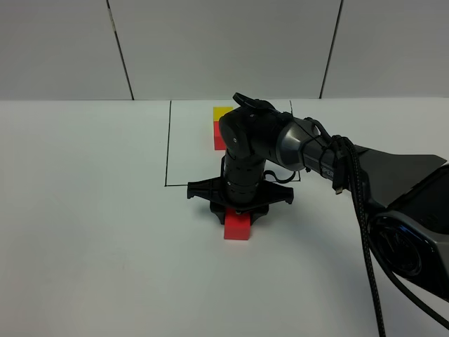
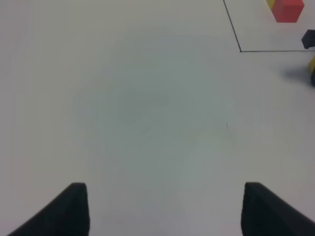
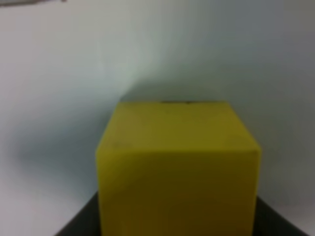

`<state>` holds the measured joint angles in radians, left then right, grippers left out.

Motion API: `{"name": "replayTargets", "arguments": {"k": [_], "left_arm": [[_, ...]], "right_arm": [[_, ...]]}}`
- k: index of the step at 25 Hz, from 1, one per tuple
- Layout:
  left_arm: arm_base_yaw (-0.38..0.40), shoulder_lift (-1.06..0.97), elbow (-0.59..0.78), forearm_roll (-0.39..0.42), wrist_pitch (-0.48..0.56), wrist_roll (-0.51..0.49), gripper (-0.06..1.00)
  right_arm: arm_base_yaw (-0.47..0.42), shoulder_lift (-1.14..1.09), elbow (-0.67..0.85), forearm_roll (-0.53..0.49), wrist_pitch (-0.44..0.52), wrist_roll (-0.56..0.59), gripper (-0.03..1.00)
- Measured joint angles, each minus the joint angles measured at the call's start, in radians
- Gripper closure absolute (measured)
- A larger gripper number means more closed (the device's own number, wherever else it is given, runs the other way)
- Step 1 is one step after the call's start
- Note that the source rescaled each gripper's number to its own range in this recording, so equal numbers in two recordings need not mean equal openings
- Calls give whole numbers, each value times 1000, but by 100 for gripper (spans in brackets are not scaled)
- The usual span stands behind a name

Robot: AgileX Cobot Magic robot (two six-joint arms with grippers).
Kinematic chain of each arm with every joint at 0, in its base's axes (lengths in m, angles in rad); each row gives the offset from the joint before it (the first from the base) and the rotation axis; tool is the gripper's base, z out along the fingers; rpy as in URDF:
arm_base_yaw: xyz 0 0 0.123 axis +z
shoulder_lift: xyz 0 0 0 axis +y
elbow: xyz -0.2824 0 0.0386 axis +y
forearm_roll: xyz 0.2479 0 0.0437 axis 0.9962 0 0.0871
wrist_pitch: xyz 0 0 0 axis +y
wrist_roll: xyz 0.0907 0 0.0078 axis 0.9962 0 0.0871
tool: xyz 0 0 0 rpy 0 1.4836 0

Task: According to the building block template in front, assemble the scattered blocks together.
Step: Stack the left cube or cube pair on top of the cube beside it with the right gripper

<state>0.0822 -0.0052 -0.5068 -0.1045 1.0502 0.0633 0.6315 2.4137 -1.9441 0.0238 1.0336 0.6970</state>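
Right gripper (image 1: 238, 210) is reaching across the middle of the white table (image 1: 91, 210), pointing straight down over the red cube (image 1: 238, 226), which is sitting just in front of the black outline (image 1: 168, 144). Right wrist view is showing the yellow cube (image 3: 177, 167) filling the space between the jaws, dark fingers (image 3: 74, 223) hugging both its sides, so the jaws are pinching the yellow cube. In the high view the yellow cube itself is hiding behind the gripper; can't tell whether it's touching the red cube or hanging just above it.

Template pair is lying inside the outline near the back of the table: template yellow cube (image 1: 222, 112) behind, template red cube (image 1: 218, 137) joined in front of it, partly blocked by the right arm (image 1: 295, 144).

Left gripper (image 2: 165, 209) is hovering over bare table well to the left of the outline, fingers (image 2: 74, 209) standing spread apart with nothing between them. Left wrist view is also catching the outline corner and the template red cube far off
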Motion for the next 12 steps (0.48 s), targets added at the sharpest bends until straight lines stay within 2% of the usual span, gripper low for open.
{"name": "replayTargets", "arguments": {"k": [12], "left_arm": [[0, 0, 0, 0, 0, 0, 49]], "right_arm": [[0, 0, 0, 2, 4, -75, 97]]}}
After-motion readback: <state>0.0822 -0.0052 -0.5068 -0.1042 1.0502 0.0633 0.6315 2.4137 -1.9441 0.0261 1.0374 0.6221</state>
